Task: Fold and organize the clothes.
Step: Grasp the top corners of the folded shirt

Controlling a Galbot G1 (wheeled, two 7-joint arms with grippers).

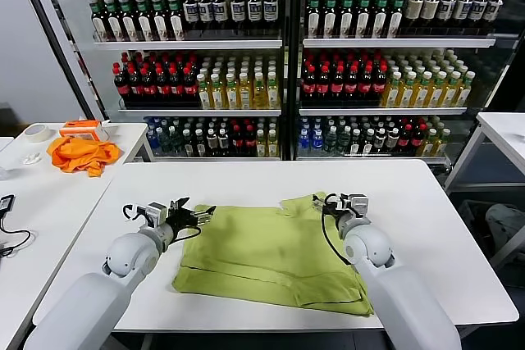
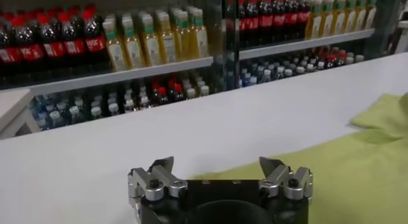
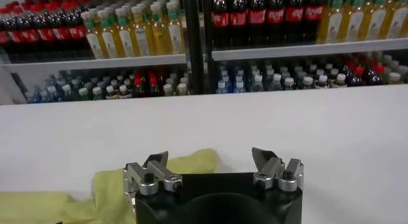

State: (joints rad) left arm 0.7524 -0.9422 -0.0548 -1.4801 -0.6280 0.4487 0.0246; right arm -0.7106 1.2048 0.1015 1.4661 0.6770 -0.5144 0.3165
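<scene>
1. T-shirt (image 1: 267,256) lies spread out mid-worktop (image 1: 426,219), hem toward the left.
2. Left claw (image 1: 182,214) sits at the shirt's left edge, jaws wide open, holding nothing.
3. Right claw (image 1: 332,205) sits at the far right shoulder, open too.

One T-shirt (image 1: 267,256), two grippers, left (image 1: 190,217) and right (image 1: 328,202), both open; one orange cloth (image 1: 80,154), one tape roll (image 1: 35,132) beyond the left gripper
</scene>
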